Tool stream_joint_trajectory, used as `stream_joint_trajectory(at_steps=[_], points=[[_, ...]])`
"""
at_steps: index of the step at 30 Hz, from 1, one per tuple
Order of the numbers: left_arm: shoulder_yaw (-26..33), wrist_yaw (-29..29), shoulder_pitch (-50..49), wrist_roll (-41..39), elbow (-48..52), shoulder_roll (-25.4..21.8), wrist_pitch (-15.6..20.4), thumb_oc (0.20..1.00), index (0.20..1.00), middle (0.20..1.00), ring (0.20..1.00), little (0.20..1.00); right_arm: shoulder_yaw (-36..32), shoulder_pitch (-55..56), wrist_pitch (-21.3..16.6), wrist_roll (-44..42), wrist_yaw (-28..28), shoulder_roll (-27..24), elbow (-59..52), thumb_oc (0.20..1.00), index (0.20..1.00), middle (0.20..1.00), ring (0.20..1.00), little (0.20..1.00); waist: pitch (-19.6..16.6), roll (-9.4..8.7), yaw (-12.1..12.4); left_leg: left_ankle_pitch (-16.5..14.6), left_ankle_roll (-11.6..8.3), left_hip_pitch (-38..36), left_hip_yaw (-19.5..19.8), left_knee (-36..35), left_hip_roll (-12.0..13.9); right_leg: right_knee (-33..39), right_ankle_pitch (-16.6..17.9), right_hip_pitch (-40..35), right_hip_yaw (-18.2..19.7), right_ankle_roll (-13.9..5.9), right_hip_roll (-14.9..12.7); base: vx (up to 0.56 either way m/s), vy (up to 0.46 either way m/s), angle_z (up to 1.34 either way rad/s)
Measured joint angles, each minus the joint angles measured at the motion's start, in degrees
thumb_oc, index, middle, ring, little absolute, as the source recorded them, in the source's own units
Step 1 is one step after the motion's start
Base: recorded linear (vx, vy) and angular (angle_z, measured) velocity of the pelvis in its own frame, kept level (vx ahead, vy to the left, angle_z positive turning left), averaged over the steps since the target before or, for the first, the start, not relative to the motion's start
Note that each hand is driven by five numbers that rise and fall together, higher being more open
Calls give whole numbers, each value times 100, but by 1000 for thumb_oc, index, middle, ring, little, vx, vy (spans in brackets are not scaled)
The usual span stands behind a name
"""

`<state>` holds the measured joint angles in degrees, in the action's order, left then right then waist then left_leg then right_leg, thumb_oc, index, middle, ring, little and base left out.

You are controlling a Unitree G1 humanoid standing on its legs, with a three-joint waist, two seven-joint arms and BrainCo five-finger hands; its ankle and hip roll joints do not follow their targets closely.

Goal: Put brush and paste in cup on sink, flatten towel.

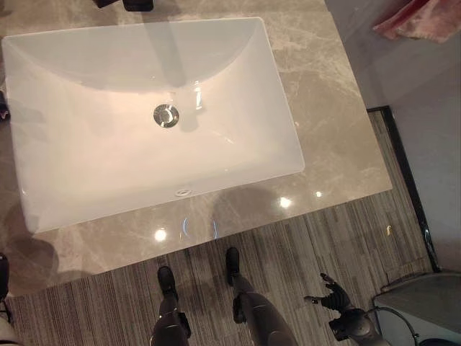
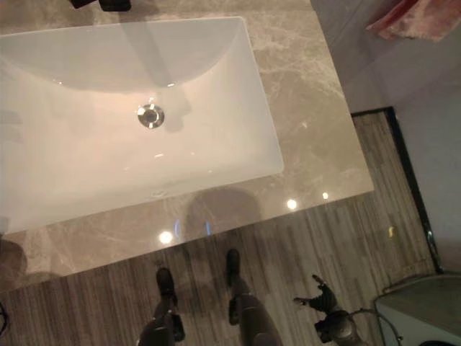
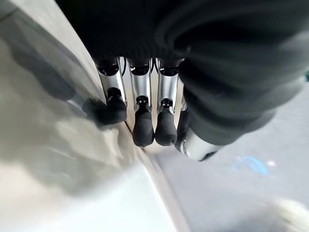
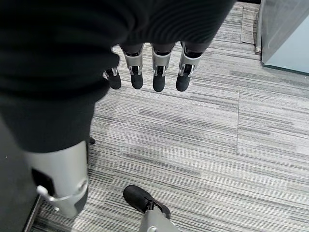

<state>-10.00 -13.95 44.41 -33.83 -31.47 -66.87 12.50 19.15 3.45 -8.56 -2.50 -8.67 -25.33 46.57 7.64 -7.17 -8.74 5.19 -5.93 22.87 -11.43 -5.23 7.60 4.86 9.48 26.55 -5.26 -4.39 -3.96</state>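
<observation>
We look down on a rectangular white sink (image 1: 108,158), glossy and smooth, with rounded corners and a round chrome drain (image 1: 166,115) near its middle. It is set into a polished beige marble counter (image 1: 324,130) veined in pale lines. At the far right a pink cloth (image 1: 418,18), perhaps the towel, hangs by the wall, off the counter. Below the counter runs striped grey carpet (image 4: 203,145). Our right hand (image 1: 331,294) hangs low over that carpet, fingers (image 4: 159,79) loosely spread and holding nothing. Our left hand (image 3: 145,111) has its fingers curled in a row, dark tips close by a pale glossy surface, empty
</observation>
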Motion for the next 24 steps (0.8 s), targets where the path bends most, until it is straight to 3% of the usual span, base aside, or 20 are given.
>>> stream_joint_trajectory(at_steps=[2, 4, 7, 9, 13, 15, 19, 24], points=[[282, 11, -709, 1, 620, 43, 76, 200, 200, 200, 200, 200, 1, -3, 4, 4, -1, 1, 5, 1000, 1000, 1000, 1000, 1000, 8, 12, 56, 0, 0, -109, 4, 0, 5, 0, 0, -102, -1, 1, 2, 35, -7, 1], [1058, 27, -1850, -3, 1341, 370, 122, 200, 200, 200, 200, 200, -62, -27, 24, 52, -3, 7, 32, 1000, 1000, 1000, 1000, 1000, 38, 56, 133, -8, -7, -374, 15, -2, 11, 2, -5, -365, -11, -3, 4, 18, -5, -1], [1625, 97, -3223, 6, 1976, 566, 194, 200, 200, 200, 200, 200, -212, -19, 42, 123, -1, 14, 165, 1000, 1000, 1000, 1000, 1000, 66, 108, 238, -103, -31, -636, 108, -3, -3, 4, -150, -658, -17, 4, -11, 69, 5, 7], [2188, 138, -3953, 2, 2264, 975, 195, 200, 200, 200, 200, 200, -425, 6, 93, 174, 0, 18, 247, 1000, 1000, 1000, 1000, 1000, 93, 150, 444, -104, -32, -807, 143, -3, 3, 4, -165, -850, -43, 2, -8, 68, -2, 8], [2716, 312, -5262, 10, 2920, 1818, 206, 200, 200, 200, 200, 200, -618, 64, 131, 399, 16, 58, 427, 1000, 1000, 1000, 1000, 1000, -20, 304, 682, -151, -30, -1204, 254, -4, -12, 31, -302, -1312, -158, -18, -30, 75, -6, 15], [2737, 423, -5492, 12, 3088, 1904, 216, 200, 200, 200, 200, 200, -629, 92, 150, 480, 24, 59, 467, 1000, 1000, 1000, 1000, 1000, -133, 372, 778, -168, -28, -1337, 291, -5, -8, 39, -344, -1469, -189, -26, -29, 25, -26, 13], [2716, 598, -5672, 17, 3190, 2380, 232, 200, 200, 200, 200, 200, -623, 106, 150, 800, 148, 54, 505, 1000, 1000, 1000, 1000, 1000, -357, 589, 780, -190, -5, -1622, 320, -4, -12, 8, -356, -1789, -250, -45, -32, -22, -40, 5], [2643, 835, -5793, 33, 3836, 2923, 231, 200, 200, 200, 200, 200, -684, 295, 214, 907, 159, -12, 793, 1000, 1000, 1000, 1000, 1000, -508, 718, 766, -159, -30, -1777, 472, -5, 19, 46, -373, -2013, -365, -30, -4, -18, -36, 13]])
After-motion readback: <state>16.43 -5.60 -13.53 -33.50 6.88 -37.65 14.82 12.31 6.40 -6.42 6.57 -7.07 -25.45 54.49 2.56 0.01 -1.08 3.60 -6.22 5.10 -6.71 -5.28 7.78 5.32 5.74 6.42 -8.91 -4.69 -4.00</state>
